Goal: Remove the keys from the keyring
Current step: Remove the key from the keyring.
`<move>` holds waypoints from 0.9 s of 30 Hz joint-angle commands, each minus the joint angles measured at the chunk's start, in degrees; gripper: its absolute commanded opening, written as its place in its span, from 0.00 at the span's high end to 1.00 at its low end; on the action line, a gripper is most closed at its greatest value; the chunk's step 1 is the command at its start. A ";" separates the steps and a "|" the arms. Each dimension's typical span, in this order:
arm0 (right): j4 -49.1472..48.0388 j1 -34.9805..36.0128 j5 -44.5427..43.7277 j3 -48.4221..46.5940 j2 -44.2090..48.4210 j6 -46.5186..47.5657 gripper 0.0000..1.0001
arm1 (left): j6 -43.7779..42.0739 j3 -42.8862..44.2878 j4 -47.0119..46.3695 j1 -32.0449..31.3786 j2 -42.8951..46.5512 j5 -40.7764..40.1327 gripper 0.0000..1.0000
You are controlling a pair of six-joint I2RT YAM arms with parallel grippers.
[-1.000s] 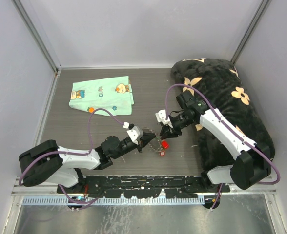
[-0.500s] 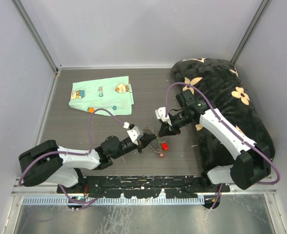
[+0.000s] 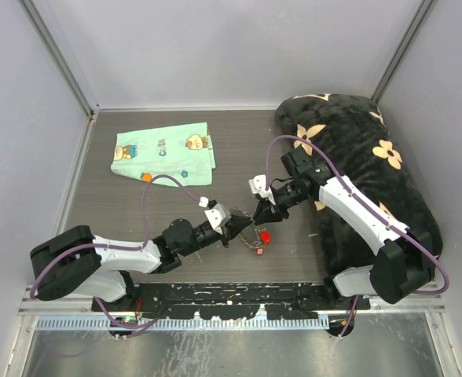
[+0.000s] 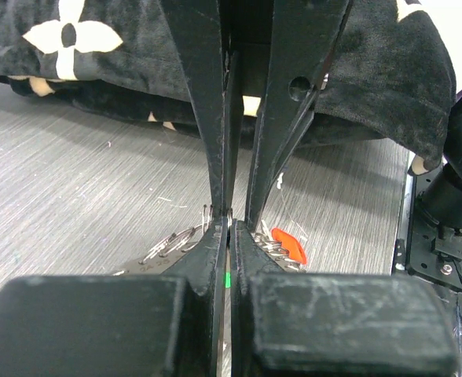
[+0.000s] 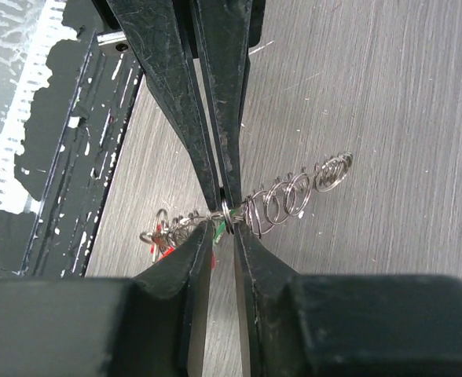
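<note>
The keyring (image 3: 251,230) is a thin silver wire loop strung with small rings and hangs between my two grippers well above the table. A red-headed key (image 3: 267,235) dangles from it. My left gripper (image 3: 236,224) is shut on the wire, tip to tip with my right gripper (image 3: 260,214), which is closing on it. In the left wrist view my gripper (image 4: 229,225) pinches the loop, with rings (image 4: 171,243) to the left and the red key (image 4: 290,245) to the right. In the right wrist view my gripper (image 5: 225,214) is closing on a small ring, beside a row of rings (image 5: 294,196) and red and green keys (image 5: 166,238).
A mint-green cartoon-print cloth (image 3: 164,151) lies at the back left. A black blanket with cream flowers (image 3: 364,157) fills the right side, under the right arm. Grey walls close in the table on three sides.
My right gripper has edged a little to the left and closer to the left gripper's tips. The keyring bunch has shifted slightly with it. The left arm has barely moved.
</note>
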State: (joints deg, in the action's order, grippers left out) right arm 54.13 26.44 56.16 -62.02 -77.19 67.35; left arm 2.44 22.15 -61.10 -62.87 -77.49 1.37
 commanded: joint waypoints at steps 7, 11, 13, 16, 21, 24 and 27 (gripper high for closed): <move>-0.78 0.83 4.35 -0.08 0.51 1.45 0.81 | 0.81 1.58 -8.33 0.19 1.62 0.17 1.00; -0.40 0.81 5.00 -0.10 0.68 1.95 0.94 | 0.77 1.49 -8.25 0.20 1.77 -0.08 1.00; 0.37 0.81 5.10 -0.40 0.72 2.76 0.99 | 0.73 1.36 -8.12 0.19 1.86 -0.45 1.00; 0.56 0.81 4.42 -0.54 1.46 3.42 0.99 | 0.73 0.67 -7.67 0.18 2.32 -1.44 1.00; -0.83 0.81 0.33 -0.63 3.05 1.85 0.99 | 0.82 -0.94 -4.03 0.18 6.29 -3.38 0.91; -1.13 0.88 -2.60 -0.89 3.48 1.00 0.99 | 0.16 -1.54 1.15 0.21 10.05 -3.58 0.77; -0.81 1.15 -6.41 -1.73 3.94 0.26 0.99 | -1.28 -1.27 10.21 0.18 14.64 -2.67 0.69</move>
State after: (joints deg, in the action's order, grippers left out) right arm 53.93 27.27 53.63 -61.93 -75.83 68.79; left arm 3.18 20.49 -57.30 -62.87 -68.40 -0.40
